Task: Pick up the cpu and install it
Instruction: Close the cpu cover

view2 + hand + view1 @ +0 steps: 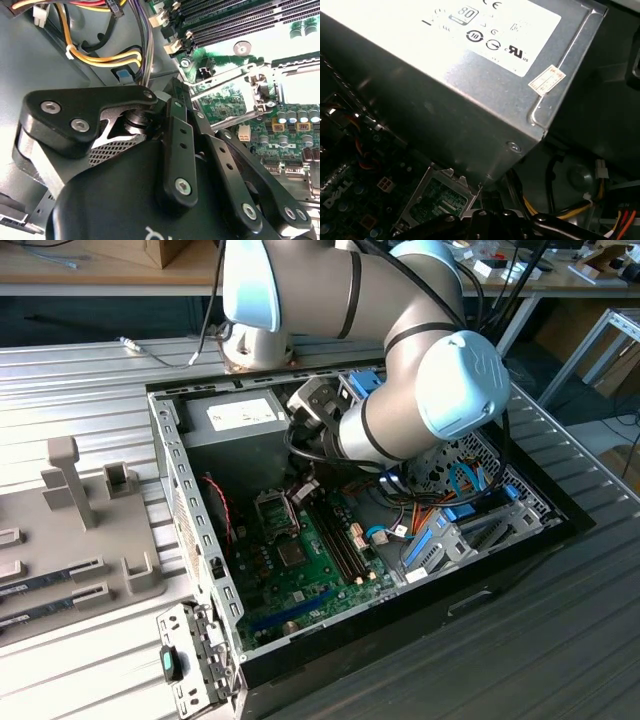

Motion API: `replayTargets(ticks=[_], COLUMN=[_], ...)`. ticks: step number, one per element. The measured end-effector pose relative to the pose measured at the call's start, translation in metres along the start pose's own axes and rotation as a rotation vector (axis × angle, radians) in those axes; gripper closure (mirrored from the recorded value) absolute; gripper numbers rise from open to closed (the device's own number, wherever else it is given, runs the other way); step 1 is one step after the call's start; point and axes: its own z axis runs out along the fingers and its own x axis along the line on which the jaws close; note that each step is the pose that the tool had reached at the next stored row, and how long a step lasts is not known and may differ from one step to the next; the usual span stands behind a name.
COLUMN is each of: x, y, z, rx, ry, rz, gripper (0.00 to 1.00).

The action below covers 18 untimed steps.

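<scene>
Gripper point(304, 490) is hovering just beside the CPU socket point(275, 512). Its claw is clamped, but whether the cpu is sitting in it, I cannot tell. Likely risk: a tilted or offset descent onto the socket bending its pins.

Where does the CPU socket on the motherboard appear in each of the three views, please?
Exterior view: the CPU socket lies mid-case on the motherboard, at the exterior view's left of the memory slots.
Second wrist view: it lies beside those memory slots.
First wrist view: its metal frame lies next to the power supply corner.
Shared landmark: the motherboard surrounds the socket in all three.
</scene>
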Motion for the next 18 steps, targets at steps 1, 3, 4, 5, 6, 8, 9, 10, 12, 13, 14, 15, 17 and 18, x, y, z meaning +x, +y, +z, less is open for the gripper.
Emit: replayTargets(ticks=[1,3,4,5,6,8,9,10,12,13,14,15,17,18], x=[-0.0028,-0.0061,-0.0061,-0.0061,-0.0061,-0.0059,-0.0058,-0.0056,-0.0055,-0.0055,-0.0054,-0.0052,-0.0033,-0.0023], y=[-0.0019,-0.0047,-0.0050,-0.0056,-0.0060,-0.0074,-0.0080,-0.0089,-0.0094,-0.0096,-0.0096,-0.0095,-0.0084,-0.0078], z=[-0.0003,0.0009,0.0018,0.0036,0.0045,0.0080,0.0091,0.0110,0.0120,0.0125,0.0126,0.0127,0.0132,0.0134], rx=[-0.0026,-0.0073,-0.0082,-0.0093,-0.0100,-0.0125,-0.0134,-0.0151,-0.0169,-0.0179,-0.0181,-0.0183,-0.0188,-0.0187], ry=[0.0022,0.0061,0.0064,0.0062,0.0059,0.0056,0.0057,0.0051,0.0041,0.0035,0.0034,0.0032,0.0025,0.0021], rz=[0.001,0.004,0.004,0.004,0.004,0.004,0.004,0.004,0.004,0.004,0.004,0.003,0.003,0.003], gripper=[0.89,0.89,0.89,0.89,0.89,0.89,0.89,0.89,0.89,0.89,0.89,0.89,0.89,0.89])
